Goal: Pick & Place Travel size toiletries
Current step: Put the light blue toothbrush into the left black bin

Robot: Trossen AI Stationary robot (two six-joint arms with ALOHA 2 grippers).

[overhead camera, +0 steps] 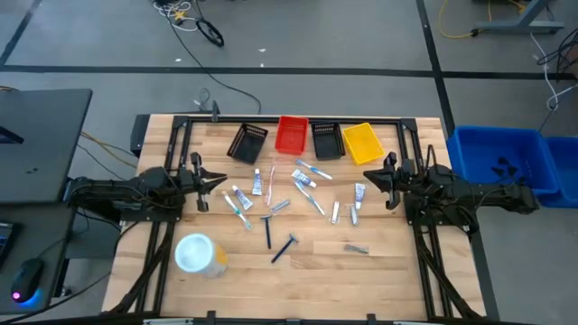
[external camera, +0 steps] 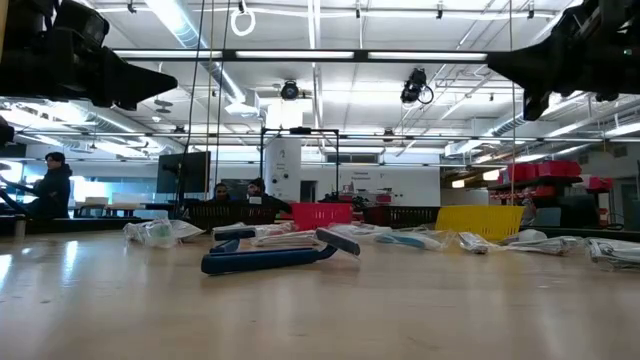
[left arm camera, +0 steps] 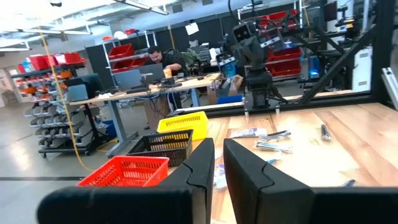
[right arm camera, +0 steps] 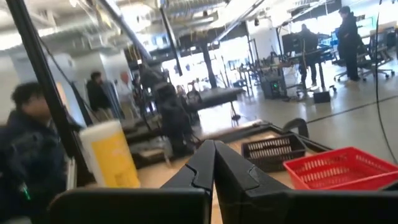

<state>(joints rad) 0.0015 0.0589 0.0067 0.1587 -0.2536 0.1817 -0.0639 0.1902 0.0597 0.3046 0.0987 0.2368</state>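
Observation:
The travel size toiletries [overhead camera: 293, 203] lie scattered on the middle of the wooden table: small white and blue tubes [overhead camera: 257, 183], toothbrushes [overhead camera: 237, 203], dark razors [overhead camera: 268, 230] and silvery sachets [overhead camera: 359, 191]. In the low view a blue razor [external camera: 265, 260] lies nearest. My left gripper [overhead camera: 221, 181] hovers at the table's left side, above the table and pointing toward the items. Its fingers [left arm camera: 219, 155] stand a narrow slit apart with nothing between them. My right gripper [overhead camera: 368, 176] hovers at the right side, its fingers [right arm camera: 213, 155] shut and empty.
Along the far edge stand a black basket [overhead camera: 248, 142], a red basket [overhead camera: 291, 134], another black basket [overhead camera: 326, 140] and a yellow basket [overhead camera: 361, 143]. A white-lidded yellowish tub [overhead camera: 199, 255] stands near the front left. Blue bins [overhead camera: 506, 162] sit off the table's right. People sit and stand beyond the table.

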